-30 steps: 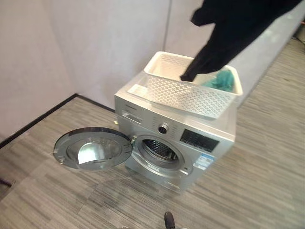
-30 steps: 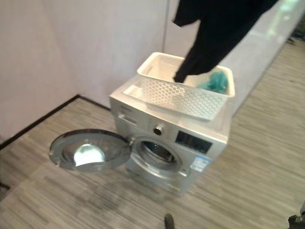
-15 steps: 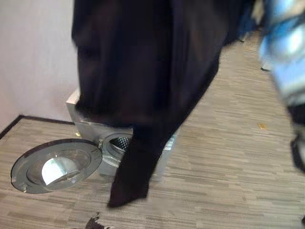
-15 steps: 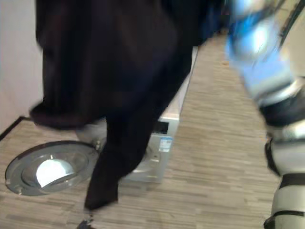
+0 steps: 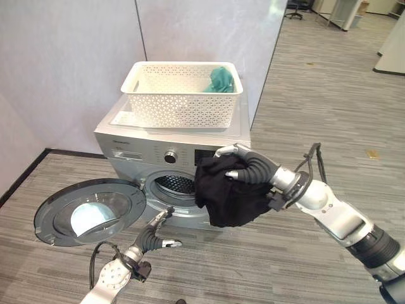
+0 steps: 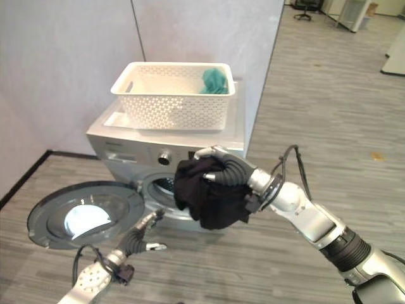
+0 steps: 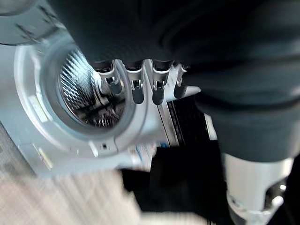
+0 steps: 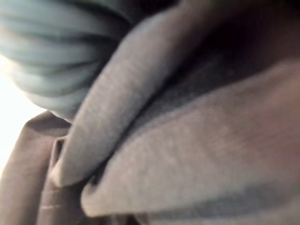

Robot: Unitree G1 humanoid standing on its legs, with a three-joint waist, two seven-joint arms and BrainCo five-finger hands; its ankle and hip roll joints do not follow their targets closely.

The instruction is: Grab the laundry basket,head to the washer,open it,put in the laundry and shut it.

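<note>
Since half a second ago the black garment (image 5: 231,193) has dropped out of my head camera's face: back then it hung across most of the view, and a second ago it was dangling above the basket. The camera has swung too, so the whole scene sits differently now.

I see the garment bunched into a wad in my right hand (image 5: 248,170), whose fingers and thumb are curled round the cloth from above. It hangs in front of the washer (image 5: 126,136), at about 3 o'clock from the drum opening (image 5: 174,185) and just below the control panel. Whether cloth touches the washer front, I cannot tell. In the right wrist view, folds of cloth (image 8: 197,140) press up against the lens.

The white laundry basket (image 5: 180,101) stands on top of the washer, at 12 o'clock from the drum. A teal cloth (image 5: 220,79) lies in its far right corner.

The washer door (image 5: 88,212) is swung fully open, at 9 o'clock from the drum, its glass bowl facing up.

My left hand (image 5: 152,237) is low, at about 6 o'clock from the drum opening, near the door's edge, its fingers straight and relaxed and holding nothing. In the left wrist view its fingers (image 7: 136,91) point toward the ribbed drum interior (image 7: 82,93).
</note>
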